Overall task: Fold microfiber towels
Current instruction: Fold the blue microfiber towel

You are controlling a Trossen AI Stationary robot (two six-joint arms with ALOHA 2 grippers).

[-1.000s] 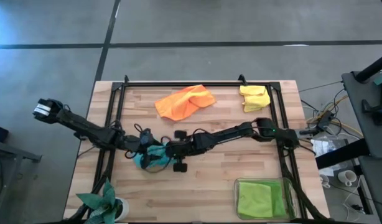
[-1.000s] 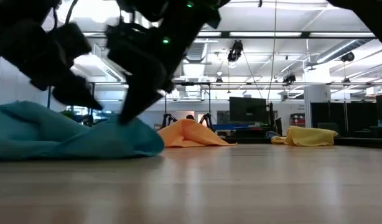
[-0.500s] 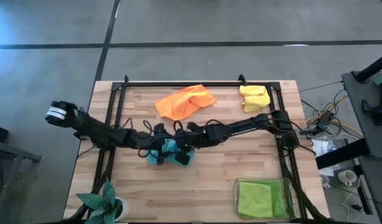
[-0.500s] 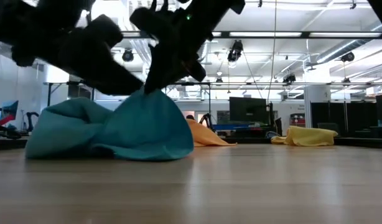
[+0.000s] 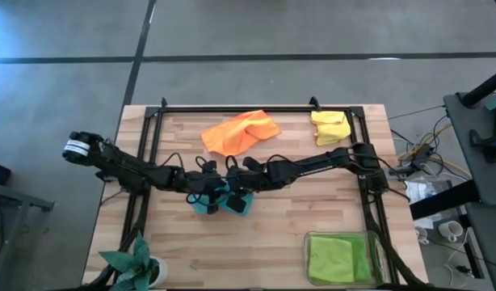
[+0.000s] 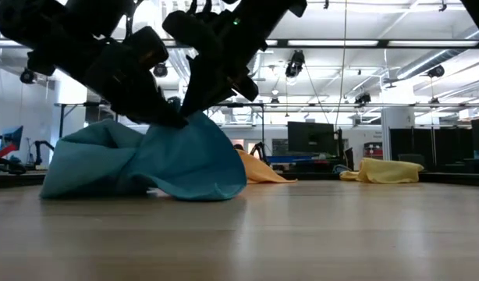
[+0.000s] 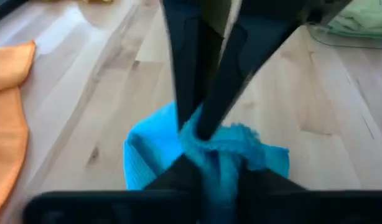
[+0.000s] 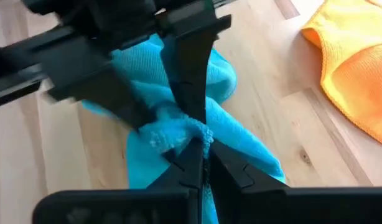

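Observation:
A light blue towel [image 5: 220, 200] lies bunched at mid-table, its lower folds on the wood and one part pulled up into a peak [image 6: 194, 125]. My left gripper [image 5: 209, 188] reaches in from the table's left and is closing on the towel. My right gripper [image 5: 233, 187] comes from the right and is shut on the same peak, close beside it. In the low view the left gripper [image 6: 174, 120] and right gripper [image 6: 195, 112] meet above the cloth. An orange towel [image 5: 240, 132] and a yellow towel [image 5: 330, 127] lie crumpled at the far side. My left gripper is closing on a gathered bunch of the blue towel [image 7: 217, 163] with its two fingers, slanting down from the table's left. How many layers, I cannot tell. The cloth below it sags onto the table. My right gripper pinches the puckered top of the towel's peak [image 8: 190, 134] between its two fingertips, slanting down from the table's right. Several gathered layers show there. The cloth hangs from the hold in a tent, its lower edge [image 6: 200, 191] on the table.
A clear tray [image 5: 376, 246] holding a green towel [image 5: 338, 257] stands at the near right corner. A small plant [image 5: 135, 263] is at the near left. Black frame rails [image 5: 232, 109] run along the far, left and right sides. Bare wood lies near the front edge.
My right gripper has gone up and a little toward the table's right with the blue towel, drawing it from a low heap into a peak and dragging it rightward. My left gripper has moved toward the table's right, reached the peak and is closing on it.

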